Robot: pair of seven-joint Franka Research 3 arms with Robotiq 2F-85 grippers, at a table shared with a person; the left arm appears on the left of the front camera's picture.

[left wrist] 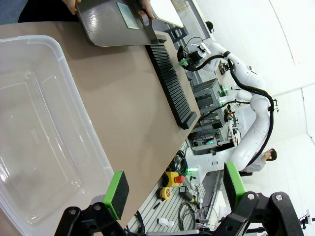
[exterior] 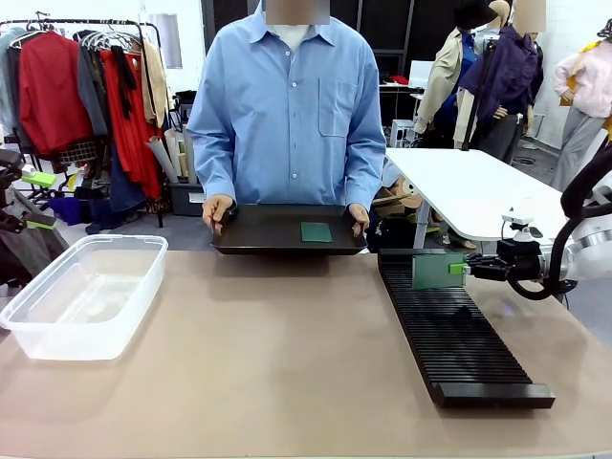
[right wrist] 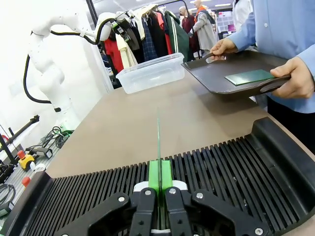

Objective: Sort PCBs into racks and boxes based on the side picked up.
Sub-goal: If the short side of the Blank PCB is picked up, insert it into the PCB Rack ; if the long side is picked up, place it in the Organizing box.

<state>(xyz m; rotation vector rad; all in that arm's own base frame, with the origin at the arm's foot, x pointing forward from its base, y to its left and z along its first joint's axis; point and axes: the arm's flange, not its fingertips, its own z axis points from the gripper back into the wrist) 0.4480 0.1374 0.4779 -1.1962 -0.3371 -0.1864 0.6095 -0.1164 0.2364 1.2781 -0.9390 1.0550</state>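
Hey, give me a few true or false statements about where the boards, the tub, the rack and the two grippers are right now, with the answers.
1. The right gripper is shut on a PCB, held on edge over the far end of the rack. True.
2. The clear tub holds two boards. False: it has nothing in it.
3. The person grips the black tray with both hands. True.
4. The left gripper is shut. False: its jaws stand open, near the tub.
5. Three boards lie on the tray. False: a single PCB lies there.
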